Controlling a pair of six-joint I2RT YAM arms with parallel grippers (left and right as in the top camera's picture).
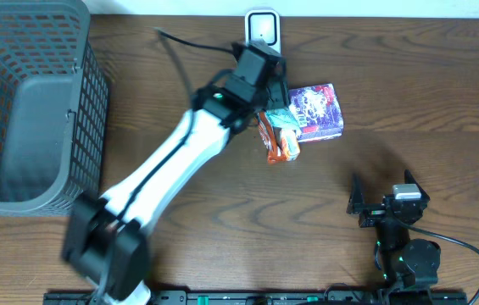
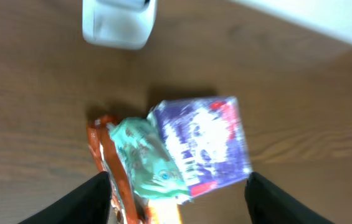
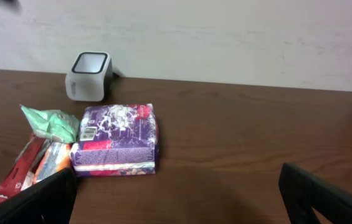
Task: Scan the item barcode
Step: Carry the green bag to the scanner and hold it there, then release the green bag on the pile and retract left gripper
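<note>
Item: the purple packet (image 3: 116, 140) lies flat on the desk (image 1: 426, 85) at upper centre of the overhead view, just below and right of the white scanner (image 1: 262, 27). I can't tell whether it touches the scanner; there looks to be a gap.
Neighbours: a green pouch (image 2: 147, 158) leans against the packet's left edge, over an orange wrapper (image 2: 104, 155). All three are bunched together.
Left jaws: the left gripper (image 2: 174, 198) hovers over the bunch with its jaws spread wide on either side of it, holding nothing.
Right jaws: the right gripper (image 3: 179, 199) sits at lower right of the overhead view, well apart from the items, jaws wide and empty.
Basket: the grey basket (image 1: 95, 93) stands at far left, away from all this.
Handling, my guess: the packet looks like a soft, plump film pack. That would make it light, a bit slippery, and likely to dent rather than break.
Where I would grip: across its two long sides near the middle, clear of the green pouch, so that only the packet comes up.
Barcode: a pale label shows on the packet's near left corner in the right wrist view, but it is too small to read. I'd keep the jaws off that corner.
Risk: the pouch may get pinched or dragged along with it.
</note>
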